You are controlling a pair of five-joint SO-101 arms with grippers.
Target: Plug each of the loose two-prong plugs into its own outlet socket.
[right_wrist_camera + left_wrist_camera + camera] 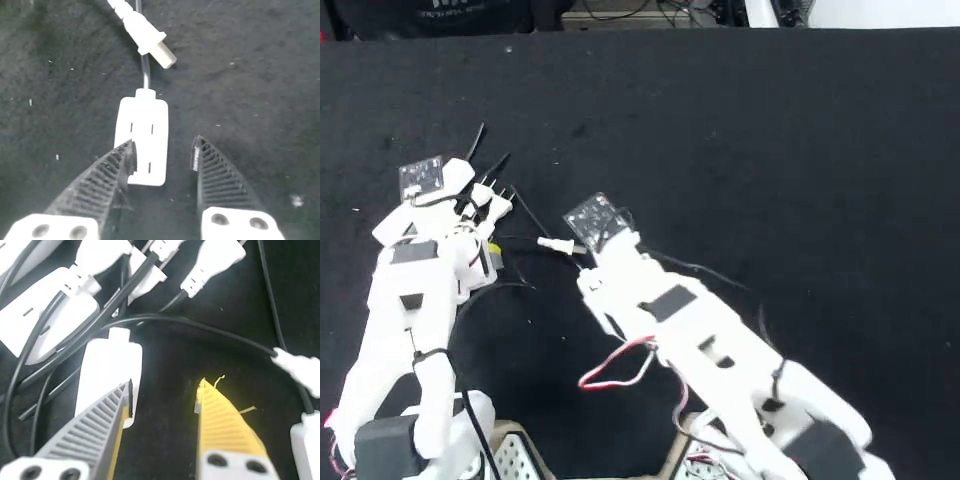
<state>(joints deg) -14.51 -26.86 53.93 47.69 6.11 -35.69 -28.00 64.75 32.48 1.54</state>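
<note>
Plugs (492,197) lie bunched with black cords (200,328) at the left of the high view, just off the tip of the left arm (410,290), while one loose plug (557,244) lies alone near the middle of the frame, beside the tip of the right arm (700,330), all on the black surface (800,150). Our right jaws are spread and hold nothing; they hover over a white outlet socket (142,142) whose slots face up, one jaw overlapping its long edge, the other over bare surface. That loose plug (142,32) rests just past the socket's cord end, apart from it, prongs angled to one side. Our left jaws are likewise spread and empty, above a white block (107,375) that we take for another socket, cords crossing its far end. We judge the step in hand to be mating the loose plug with the socket under the right arm. To do it well, we should centre the right jaws so both sides clamp the socket evenly and pin it flat, since it looks light and apt to skid. We should then take the plug across its body, well back from the prongs, turn the prongs down, line them with one slot pair and press straight.
</note>
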